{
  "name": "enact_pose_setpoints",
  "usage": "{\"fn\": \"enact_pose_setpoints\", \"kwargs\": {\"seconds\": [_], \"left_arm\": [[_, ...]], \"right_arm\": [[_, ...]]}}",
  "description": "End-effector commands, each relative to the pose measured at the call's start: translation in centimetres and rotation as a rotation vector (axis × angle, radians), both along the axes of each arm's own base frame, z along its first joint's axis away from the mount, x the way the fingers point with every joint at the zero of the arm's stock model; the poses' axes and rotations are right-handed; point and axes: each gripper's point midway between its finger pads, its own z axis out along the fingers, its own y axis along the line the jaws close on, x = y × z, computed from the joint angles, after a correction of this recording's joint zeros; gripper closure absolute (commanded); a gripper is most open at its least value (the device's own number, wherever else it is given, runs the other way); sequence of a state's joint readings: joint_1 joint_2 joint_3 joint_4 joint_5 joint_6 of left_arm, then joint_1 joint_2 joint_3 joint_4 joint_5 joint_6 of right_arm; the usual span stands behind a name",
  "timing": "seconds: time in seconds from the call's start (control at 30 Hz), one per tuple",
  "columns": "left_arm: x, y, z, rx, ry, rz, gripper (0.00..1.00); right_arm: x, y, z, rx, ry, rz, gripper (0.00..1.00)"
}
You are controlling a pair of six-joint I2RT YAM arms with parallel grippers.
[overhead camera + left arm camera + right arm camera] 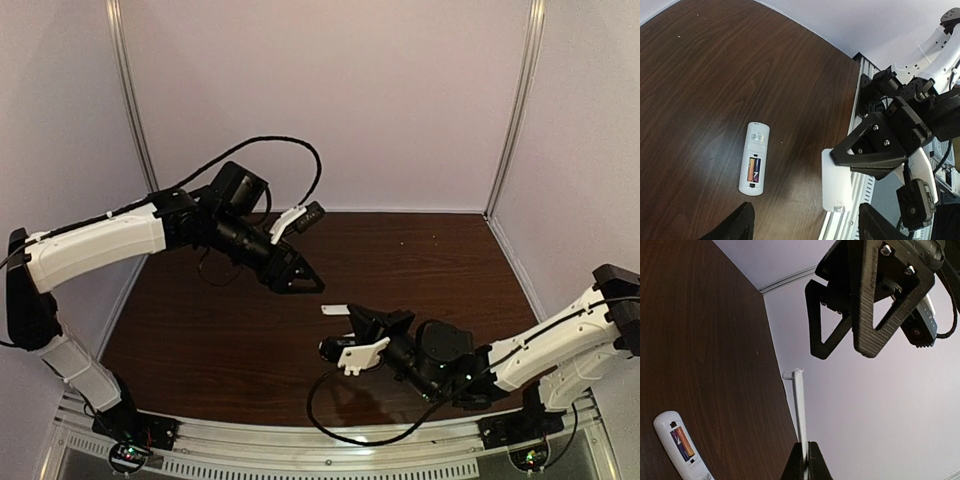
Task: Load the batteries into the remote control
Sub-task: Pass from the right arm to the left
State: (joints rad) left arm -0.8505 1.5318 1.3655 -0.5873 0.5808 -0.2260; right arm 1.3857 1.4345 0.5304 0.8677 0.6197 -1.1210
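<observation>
The white remote control (pixel 754 158) lies back-up on the dark wooden table, its battery bay uncovered. Batteries (pixel 754 170) with orange and dark labels sit in the bay. The remote also shows in the right wrist view (pixel 677 445), with the batteries (pixel 683 443) in it. In the top view it is hidden. My right gripper (pixel 805 460) is shut on a thin white cover piece (pixel 799 405) and holds it above the table. The cover also shows in the left wrist view (pixel 836 180) and the top view (pixel 332 310). My left gripper (pixel 806 212) is open and empty, above and beside the remote.
The two grippers are close together over the table's middle (pixel 305 278). The aluminium rail at the near edge (pixel 860 185) lies below the right gripper (pixel 875 145). White enclosure walls (pixel 330 100) surround the table.
</observation>
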Motion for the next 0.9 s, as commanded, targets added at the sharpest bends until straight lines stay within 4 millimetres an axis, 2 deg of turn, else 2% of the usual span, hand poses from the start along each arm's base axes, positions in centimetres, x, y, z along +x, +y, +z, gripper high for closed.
{"fn": "enact_pose_setpoints", "kwargs": {"seconds": [0.0, 0.17, 0.33, 0.47, 0.67, 0.87], "left_arm": [[-1.3, -0.6, 0.1, 0.036, -0.006, -0.128, 0.27], [-2.9, -2.1, -1.6, 0.107, -0.054, -0.233, 0.29], [-3.4, -2.9, -3.9, 0.194, -0.131, -0.282, 0.29], [-2.3, -3.2, -5.7, 0.295, -0.203, -0.263, 0.29], [-1.4, -3.4, -7.5, 0.369, -0.222, -0.267, 0.3], [-0.9, -3.9, -8.5, 0.402, -0.231, -0.272, 0.38]], "right_arm": [[0.2, -0.4, -1.1, -0.078, -0.066, -0.054, 1.0], [0.8, -0.9, -2.0, -0.093, -0.158, -0.12, 1.0], [0.6, -1.0, -2.5, -0.084, -0.237, -0.131, 1.0], [0.3, -0.8, -2.7, -0.077, -0.243, -0.119, 1.0], [0.2, -0.7, -2.6, -0.068, -0.239, -0.114, 1.0], [0.1, -0.5, -2.4, -0.061, -0.248, -0.113, 1.0]]}}
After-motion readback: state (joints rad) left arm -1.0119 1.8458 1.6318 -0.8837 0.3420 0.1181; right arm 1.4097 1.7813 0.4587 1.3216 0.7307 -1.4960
